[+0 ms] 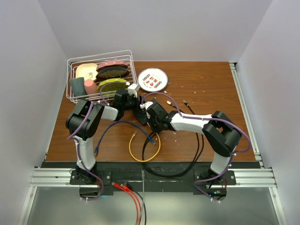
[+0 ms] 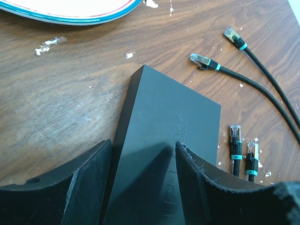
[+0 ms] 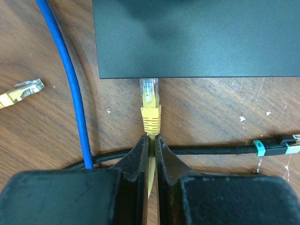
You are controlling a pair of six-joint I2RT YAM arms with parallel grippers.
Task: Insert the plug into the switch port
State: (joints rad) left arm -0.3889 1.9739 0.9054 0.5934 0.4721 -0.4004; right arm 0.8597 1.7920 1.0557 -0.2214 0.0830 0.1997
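The flat black switch box point(image 2: 164, 122) lies on the wooden table. My left gripper point(image 2: 145, 150) stands over it with jaws apart. Its left finger point(image 2: 89, 178) sits at the box's left wall, and the right finger point(image 2: 197, 183) is over the top face. My right gripper point(image 3: 152, 138) is shut on the yellow cable just behind the yellow plug point(image 3: 150, 110). The plug's clear tip touches the box's near edge point(image 3: 197, 75). The switch port is hidden, since that edge face does not show. From above, both grippers meet at the box point(image 1: 140, 117).
Lying beside the box are a blue cable point(image 3: 70, 93), black cables with teal-banded plugs point(image 2: 234, 75) and a loose yellow plug point(image 3: 23, 89). A patterned plate point(image 1: 153, 79) and a white wire basket point(image 1: 101, 75) of dishes stand at the back left. The yellow cable loops near the front point(image 1: 140, 150).
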